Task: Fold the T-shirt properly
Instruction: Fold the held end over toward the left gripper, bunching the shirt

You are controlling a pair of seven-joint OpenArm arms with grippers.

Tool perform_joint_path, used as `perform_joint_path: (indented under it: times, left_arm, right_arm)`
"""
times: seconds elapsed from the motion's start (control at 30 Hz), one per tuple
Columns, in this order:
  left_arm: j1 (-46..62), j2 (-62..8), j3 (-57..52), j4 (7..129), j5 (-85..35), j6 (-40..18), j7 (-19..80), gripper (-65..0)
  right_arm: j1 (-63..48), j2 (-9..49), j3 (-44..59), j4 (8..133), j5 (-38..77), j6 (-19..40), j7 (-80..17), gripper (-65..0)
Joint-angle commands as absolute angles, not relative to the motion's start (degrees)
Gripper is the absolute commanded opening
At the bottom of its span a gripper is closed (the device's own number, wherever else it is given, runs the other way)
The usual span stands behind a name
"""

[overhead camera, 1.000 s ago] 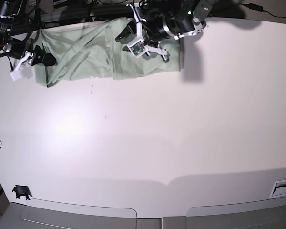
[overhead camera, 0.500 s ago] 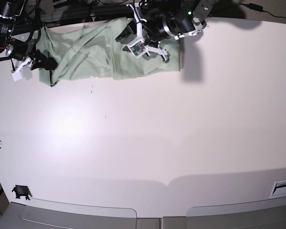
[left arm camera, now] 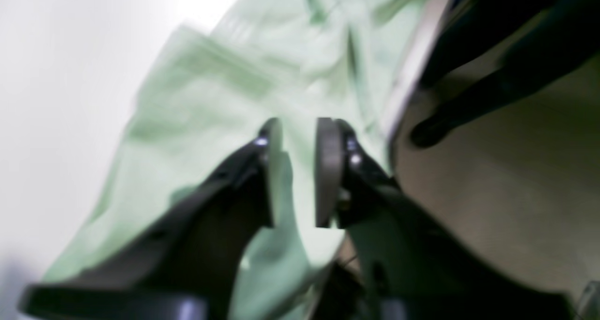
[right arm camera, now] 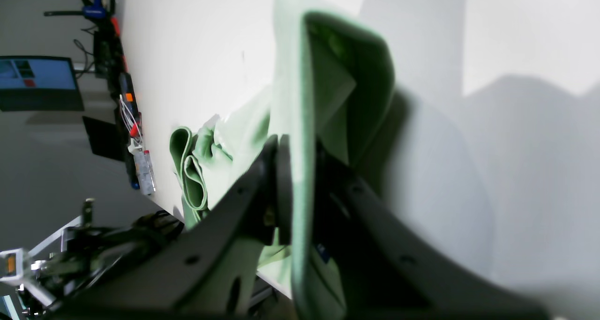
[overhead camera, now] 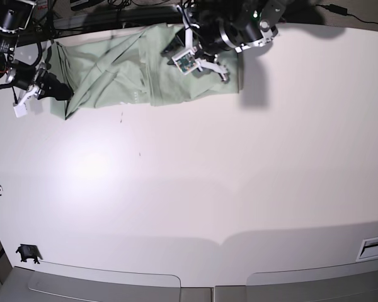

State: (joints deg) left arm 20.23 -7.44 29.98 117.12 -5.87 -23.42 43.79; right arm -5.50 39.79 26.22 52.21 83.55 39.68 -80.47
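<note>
The pale mint-green T-shirt [overhead camera: 113,69] lies spread but creased along the table's far edge. My right gripper [overhead camera: 66,94] is at the shirt's left end and is shut on a folded edge of the cloth. In the right wrist view that edge [right arm camera: 328,76] runs between the closed fingers of the gripper [right arm camera: 300,144]. My left gripper [overhead camera: 208,66] is over the shirt's right half near the far edge. The left wrist view is blurred: the gripper [left arm camera: 296,123] has a narrow gap between its fingers, and green cloth [left arm camera: 201,100] fills that gap.
The white table [overhead camera: 208,189] stretches toward the front. A small black object [overhead camera: 28,253] sits at the front left and a white label [overhead camera: 373,247] at the front right. Cables and gear crowd the far edge, with a monitor [right arm camera: 37,81] beyond the table.
My right gripper has shifted slightly toward the front with the shirt's left edge, and that end now lies more stretched out. My left gripper has moved slightly to the right.
</note>
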Motion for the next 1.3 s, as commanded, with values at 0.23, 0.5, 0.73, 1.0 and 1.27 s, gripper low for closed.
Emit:
perform_joint_path:
  times: [0.23,0.5,0.73,1.0,1.27]
  left_arm:
    - [20.1,-13.8,30.0,118.2,5.8,-9.3,43.3,-65.0]
    - [21.5,-17.5,29.4,118.2,12.2,-4.1,46.3,-65.0]
    - [26.4,-17.5,20.7,118.2,11.9,-4.0,46.3,-65.0]
    - [31.6,-17.5,12.5,118.2,6.8,-5.7,45.7,-65.0]
    - [33.2,-17.5,12.4,118.2,7.0,-5.8,45.8,-65.0]
  right_arm:
    - [-4.5,41.5,26.5,53.4,85.0,40.0,-80.0,-65.0]
    - [-4.5,41.4,26.5,58.2,85.0,40.0,-80.0,-65.0]
    - [-4.7,41.4,26.5,67.9,85.0,40.0,-80.0,-65.0]
    - [-4.6,37.0,26.5,84.5,85.0,40.0,-80.0,-65.0]
    - [-7.3,25.2,26.1,102.7,85.0,40.0,-80.0,-65.0]
